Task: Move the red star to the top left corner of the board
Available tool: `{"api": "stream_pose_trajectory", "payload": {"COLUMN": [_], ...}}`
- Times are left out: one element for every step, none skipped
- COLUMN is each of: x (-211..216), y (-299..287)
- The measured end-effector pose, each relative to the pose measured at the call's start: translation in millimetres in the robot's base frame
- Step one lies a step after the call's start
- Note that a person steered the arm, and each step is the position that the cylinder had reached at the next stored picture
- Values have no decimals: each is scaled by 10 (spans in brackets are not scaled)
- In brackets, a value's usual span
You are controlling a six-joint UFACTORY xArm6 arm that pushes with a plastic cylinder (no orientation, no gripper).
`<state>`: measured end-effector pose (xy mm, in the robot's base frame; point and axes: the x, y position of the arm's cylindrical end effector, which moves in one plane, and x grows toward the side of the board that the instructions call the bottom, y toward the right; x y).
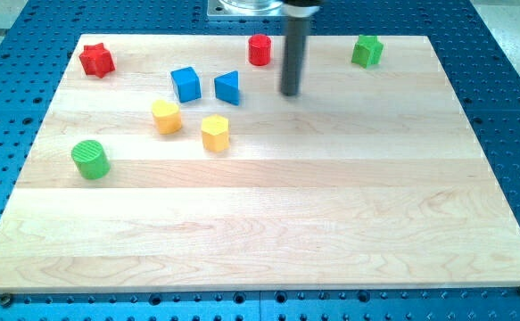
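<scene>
Sitting near the top left corner of the table point(331, 223), red star point(97, 60) is well apart from tool tip point(291, 93), which holds nothing and touches no block. Tip stands at the view's top centre, just right of red cylinder point(260, 50) and blue wedge point(228, 87). Blue cube point(185, 84) lies between star and tip.

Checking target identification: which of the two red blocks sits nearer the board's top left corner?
The red star, at the view's top left; the red cylinder stands near the top middle, beside my tip.
</scene>
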<state>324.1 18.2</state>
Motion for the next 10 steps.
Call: {"api": "stream_pose_trajectory", "payload": {"x": [-7, -111, -280, -280, -229, -224, -460, -480, -480, -458], "y": [-525, -772, -1025, -1708, -2408, -2953, -2987, -2987, -2987, -2562]}}
